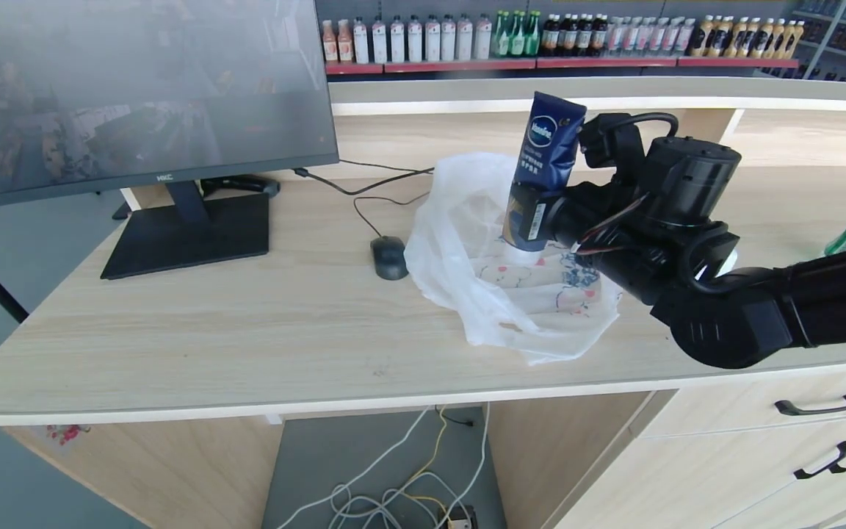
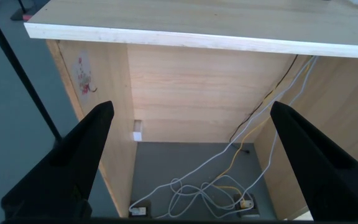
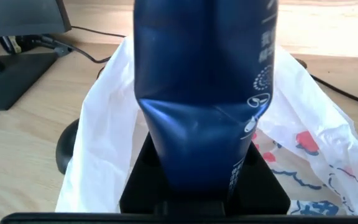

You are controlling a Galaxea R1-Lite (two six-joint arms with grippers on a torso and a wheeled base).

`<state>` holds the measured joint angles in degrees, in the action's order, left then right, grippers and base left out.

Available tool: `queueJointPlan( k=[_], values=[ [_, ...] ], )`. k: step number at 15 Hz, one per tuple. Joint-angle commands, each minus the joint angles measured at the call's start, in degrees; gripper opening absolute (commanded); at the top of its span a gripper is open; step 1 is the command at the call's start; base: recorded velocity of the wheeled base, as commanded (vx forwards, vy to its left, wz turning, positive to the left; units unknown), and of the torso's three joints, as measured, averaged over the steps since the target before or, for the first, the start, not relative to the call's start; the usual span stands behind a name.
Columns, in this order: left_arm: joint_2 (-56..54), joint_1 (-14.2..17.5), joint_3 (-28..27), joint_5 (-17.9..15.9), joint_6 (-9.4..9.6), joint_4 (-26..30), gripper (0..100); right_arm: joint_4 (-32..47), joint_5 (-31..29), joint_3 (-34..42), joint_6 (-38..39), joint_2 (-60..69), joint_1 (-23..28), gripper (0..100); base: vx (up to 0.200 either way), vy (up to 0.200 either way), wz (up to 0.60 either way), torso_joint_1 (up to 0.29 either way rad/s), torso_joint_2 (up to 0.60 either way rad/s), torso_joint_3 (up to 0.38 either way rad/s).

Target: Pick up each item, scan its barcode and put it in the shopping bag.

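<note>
right now the right gripper (image 1: 540,220) is clamped on the lower end of a dark blue squeeze tube (image 1: 546,147), held upright with its crimped end up. the tube is over the open white shopping bag (image 1: 460,250) mid-countertop (image 1: 247,323), beside a mouse (image 1: 389,257). the left gripper (image 2: 191,109) is spread wide and empty out in front of the countertop's front edge, a little above its height.

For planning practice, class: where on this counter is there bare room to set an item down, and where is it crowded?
Free: the wide front strip of the counter, between the monitor stand, the mouse and the front edge. Crowded: around the bag, where the right gripper holds the tube.
</note>
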<state>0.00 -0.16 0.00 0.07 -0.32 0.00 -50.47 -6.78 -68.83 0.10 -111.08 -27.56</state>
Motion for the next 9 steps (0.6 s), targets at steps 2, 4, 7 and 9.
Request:
queueJointPlan(
  k=[2, 4, 7, 9],
  values=[
    [0.00, -0.02, 0.00, 0.01, -0.03, 0.00, 100, -0.16, 0.01, -4.03, -0.36, -4.06, 0.58, 0, 0.000, 0.000, 0.00, 0.000, 0.00, 0.000],
    [0.00, -0.02, 0.00, 0.01, -0.03, 0.00, 100, -0.16, -0.08, -5.62, -0.45, -5.55, 0.58, 0, 0.000, 0.000, 0.00, 0.000, 0.00, 0.000],
    [0.09, -0.02, 0.00, 0.01, -0.03, 0.00, 100, -0.24, -0.08, -7.90, -1.59, -7.84, 0.58, 0, 0.000, 0.000, 0.00, 0.000, 0.00, 0.000],
    [0.00, -0.02, 0.00, 0.01, -0.03, 0.00, 100, -0.51, 0.01, -7.99, -2.73, -8.63, 0.76, 0, 0.000, 0.000, 0.00, 0.000, 0.00, 0.000]
  ],
)
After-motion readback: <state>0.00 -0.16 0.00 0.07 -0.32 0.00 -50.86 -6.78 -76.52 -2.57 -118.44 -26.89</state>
